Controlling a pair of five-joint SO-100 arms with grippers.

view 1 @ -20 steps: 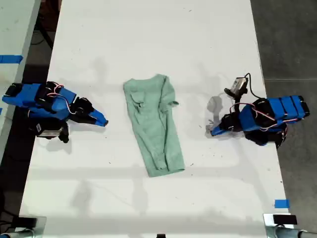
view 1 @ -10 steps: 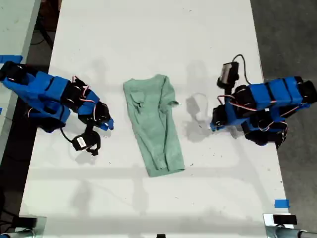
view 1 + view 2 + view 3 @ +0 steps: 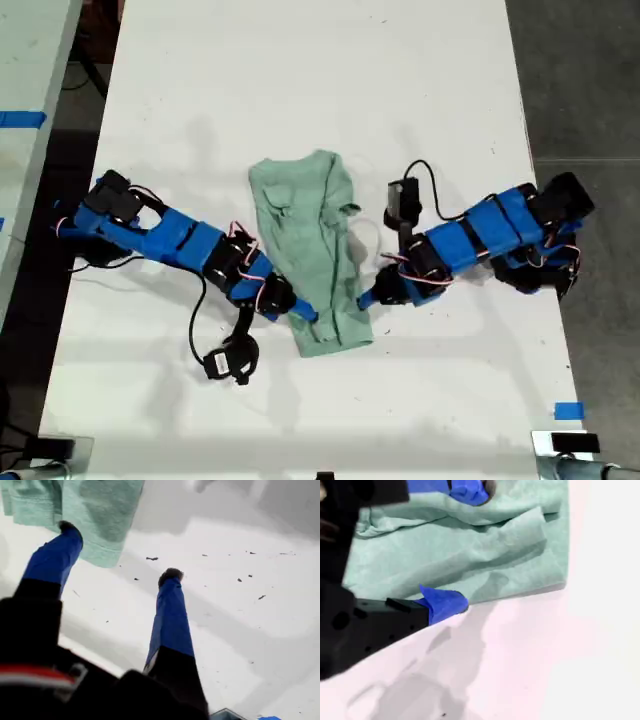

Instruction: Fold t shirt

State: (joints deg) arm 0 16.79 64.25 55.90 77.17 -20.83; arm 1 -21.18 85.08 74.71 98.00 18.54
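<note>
The pale mint-green t shirt (image 3: pixel 310 255) lies wrinkled and lengthwise at the middle of the white table (image 3: pixel 300 90). My first gripper (image 3: pixel 365 298) reaches in from the exterior view's right to the shirt's lower edge. It stands open (image 3: pixel 119 551), one fingertip (image 3: pixel 67 527) at the shirt's hem (image 3: pixel 95 510), the other on bare table. My second gripper (image 3: pixel 305 315) comes from the exterior view's left and is open (image 3: pixel 459 547). One finger (image 3: pixel 445 605) sits at the edge of the cloth (image 3: pixel 470 550), the other over it.
The table's edges drop to dark floor on both sides in the exterior view. A blue tape mark (image 3: pixel 568 410) sits near the lower right corner there. A loose cable with a small black module (image 3: pixel 225 362) trails from the second arm. Small dark specks (image 3: pixel 150 558) dot the tabletop.
Both arms have stretched out from the table's sides to the lower part of the t shirt. The shirt itself has not visibly moved.
</note>
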